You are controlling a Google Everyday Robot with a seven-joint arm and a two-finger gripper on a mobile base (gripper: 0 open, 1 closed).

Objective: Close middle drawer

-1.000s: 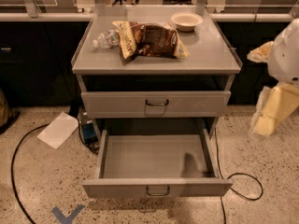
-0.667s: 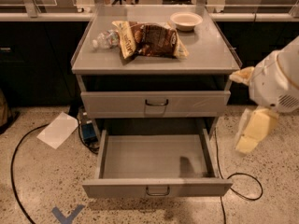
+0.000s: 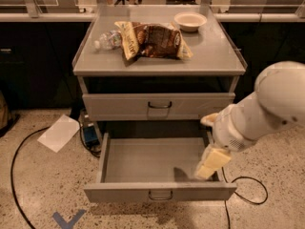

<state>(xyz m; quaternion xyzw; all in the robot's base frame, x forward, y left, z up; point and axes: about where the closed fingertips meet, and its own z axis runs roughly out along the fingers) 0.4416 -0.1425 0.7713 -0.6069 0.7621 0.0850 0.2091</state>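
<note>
— Where's the middle drawer (image 3: 143,163)?

— Pulled far out of the grey cabinet (image 3: 157,63), right under the upper drawer (image 3: 119,106), which sits flush. From here I look down at a slant onto its floor. Its low front panel faces us, with the little wire handle (image 3: 160,194) at the centre.

— And the gripper (image 3: 209,162)?

— Over on the right, hanging above the drawer, close to its right wall. It's the pale yellow piece at the end of the thick white arm (image 3: 267,109). The arm comes in from the right edge and hides the drawer's right rear corner. The gripper throws a shadow on the drawer floor just to its left. It's spread apart. I can't tell whether it touches the wall.

— What's on top of the cabinet?

— A crumpled brown snack bag (image 3: 155,41) in the middle. A plastic bottle (image 3: 107,40) lies on its side against the bag's left end. A pale bowl (image 3: 190,21) sits at the back right, apart from the bag.

— And on the floor?

— A sheet of paper (image 3: 59,132) lies left of the cabinet, with a small blue box (image 3: 89,133) between it and the cabinet. A black cable (image 3: 16,175) curves across the far left. Another cable (image 3: 250,197) loops beside the drawer's front right corner, below the arm. A blue tape mark (image 3: 69,219) is in front, left of the drawer's front panel. Dark counters (image 3: 33,56) run along behind.
</note>
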